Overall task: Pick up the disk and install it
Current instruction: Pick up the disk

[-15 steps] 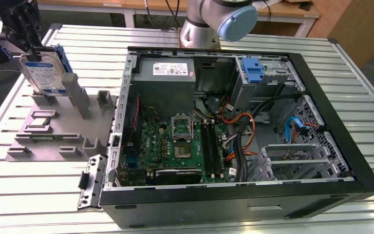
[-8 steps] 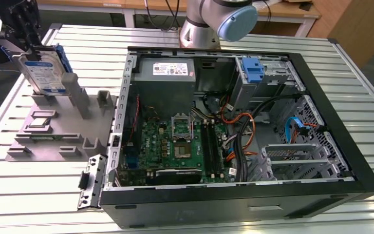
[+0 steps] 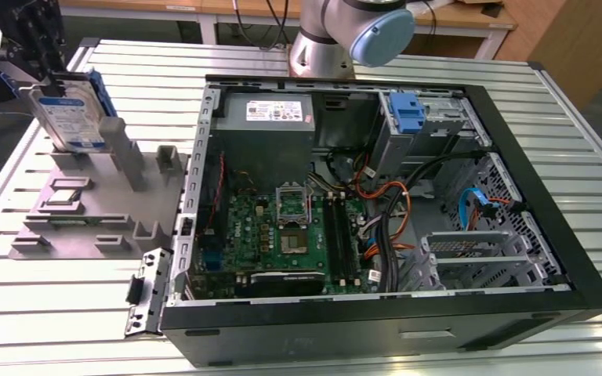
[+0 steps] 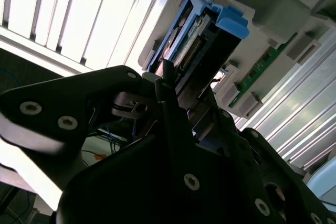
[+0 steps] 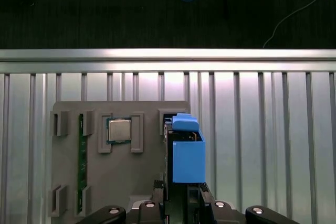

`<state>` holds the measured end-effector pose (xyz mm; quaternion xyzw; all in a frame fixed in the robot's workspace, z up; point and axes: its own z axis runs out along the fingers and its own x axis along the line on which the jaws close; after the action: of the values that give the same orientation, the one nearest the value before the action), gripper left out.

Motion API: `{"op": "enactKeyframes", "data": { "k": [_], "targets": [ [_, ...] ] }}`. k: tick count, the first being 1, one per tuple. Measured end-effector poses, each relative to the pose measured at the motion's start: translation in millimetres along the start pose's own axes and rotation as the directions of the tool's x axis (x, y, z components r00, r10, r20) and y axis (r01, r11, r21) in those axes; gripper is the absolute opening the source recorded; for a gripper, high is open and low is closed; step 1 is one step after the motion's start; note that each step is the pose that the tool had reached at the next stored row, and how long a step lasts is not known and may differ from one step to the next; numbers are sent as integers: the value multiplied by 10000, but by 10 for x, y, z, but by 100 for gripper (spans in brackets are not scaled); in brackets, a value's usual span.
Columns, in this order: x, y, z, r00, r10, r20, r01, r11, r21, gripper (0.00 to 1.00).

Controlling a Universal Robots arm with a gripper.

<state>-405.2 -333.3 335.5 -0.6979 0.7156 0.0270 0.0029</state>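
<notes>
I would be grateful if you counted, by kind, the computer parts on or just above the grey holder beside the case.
disk: 1
processor chip: 1
memory stick: 1
Total: 3

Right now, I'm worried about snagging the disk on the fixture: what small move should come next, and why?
Probably a short straight lift. The gripper is at the top edge of the disk, which stands upright at the grey fixture with its posts close beside it; going sideways toward the case first could catch them.
</notes>
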Motion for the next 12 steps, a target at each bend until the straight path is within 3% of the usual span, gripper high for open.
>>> {"op": "enactKeyframes", "data": {
  "k": [12],
  "targets": [
    [-1,1,-22,10000,0,0,0,10000,-2,35]
  ]
}}
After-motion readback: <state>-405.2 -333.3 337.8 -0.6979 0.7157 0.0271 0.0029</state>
